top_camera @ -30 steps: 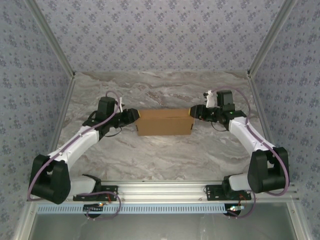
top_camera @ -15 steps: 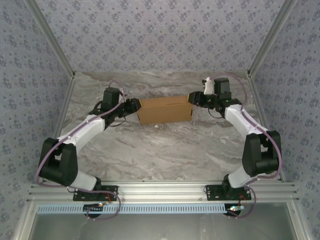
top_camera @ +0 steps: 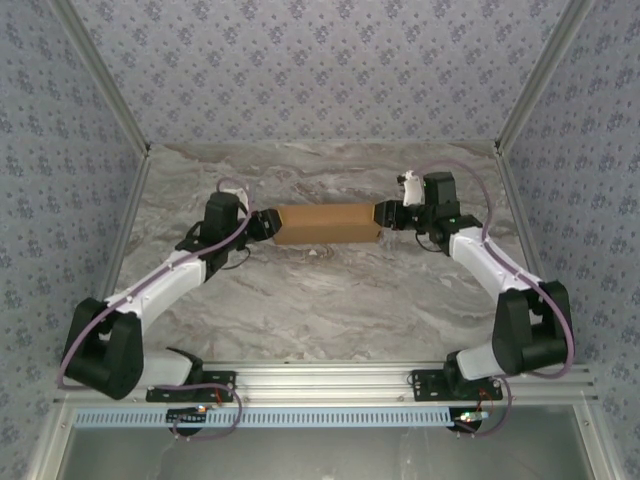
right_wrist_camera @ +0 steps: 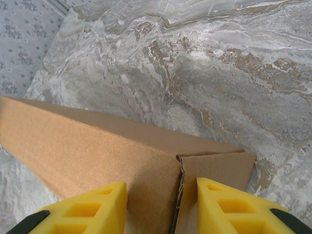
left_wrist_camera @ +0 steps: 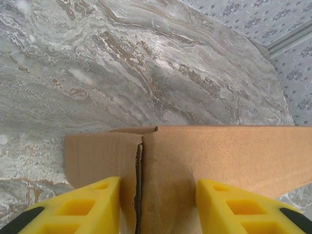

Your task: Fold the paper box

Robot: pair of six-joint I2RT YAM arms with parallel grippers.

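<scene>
The paper box (top_camera: 325,223), plain brown cardboard, is folded into a long closed shape and held across the far middle of the table between both arms. My left gripper (top_camera: 268,224) is shut on its left end, and my right gripper (top_camera: 383,215) is shut on its right end. In the left wrist view the yellow fingers (left_wrist_camera: 92,204) straddle the box (left_wrist_camera: 219,156) at a seam where an end flap meets the main panel. In the right wrist view the gripper (right_wrist_camera: 162,207) clamps the box (right_wrist_camera: 97,146) at a similar corner seam, and its underside is hidden.
The marble table (top_camera: 330,300) lies below the box. Patterned walls with aluminium posts (top_camera: 525,90) close in the back and both sides. A metal rail (top_camera: 330,380) carrying the arm bases runs along the near edge.
Both arms have carried the box a little farther from the bases and turned it, so a narrower face now shows from above. Both grips have stayed on the box ends.
</scene>
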